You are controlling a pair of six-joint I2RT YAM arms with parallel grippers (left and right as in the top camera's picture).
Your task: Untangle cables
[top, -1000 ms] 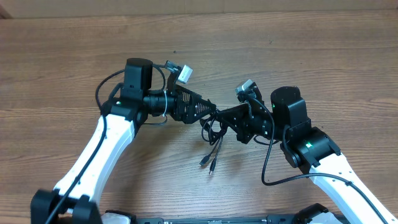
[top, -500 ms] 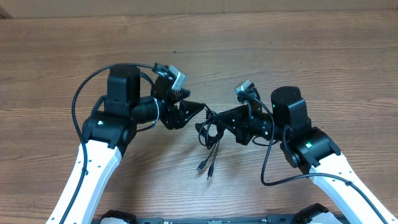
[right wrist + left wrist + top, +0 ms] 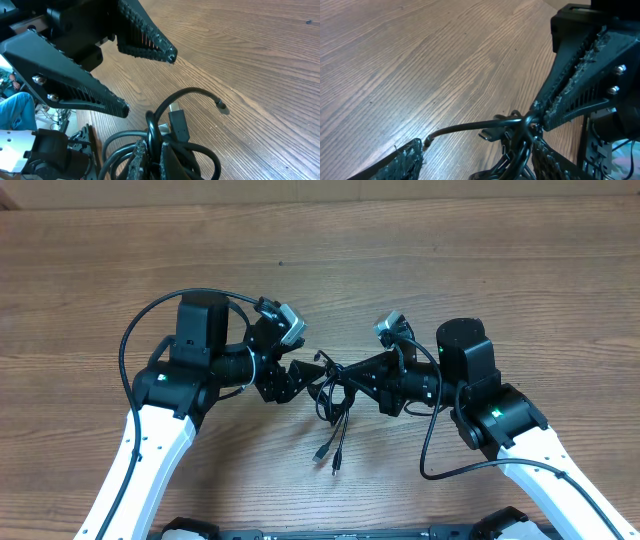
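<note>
The cables [image 3: 331, 395] are a small black tangle of loops between my two grippers, with two plug ends [image 3: 327, 460] trailing toward the table's front. My right gripper [image 3: 347, 376] is shut on one loop of the cables [image 3: 153, 125], and a flat plug [image 3: 179, 126] sticks up beside its fingers [image 3: 139, 159]. My left gripper [image 3: 306, 378] is open with its jaws wide on either side of the tangle [image 3: 519, 145]. A free cable end [image 3: 428, 142] reaches the tip of its left finger [image 3: 407, 161]. In the left wrist view the left gripper [image 3: 480, 152] faces the right gripper's pinched fingertips [image 3: 570, 85].
Bare wooden table [image 3: 420, 240] lies all round. Each arm's own thicker black lead arcs beside it, the left one [image 3: 135, 340] and the right one [image 3: 432, 450]. A dark frame [image 3: 340, 532] runs along the front edge.
My left arm drew back to the left, then dropped in beside the tangle, its jaws narrower than before. The tangle shifted slightly left. The right gripper kept its hold and barely moved.
</note>
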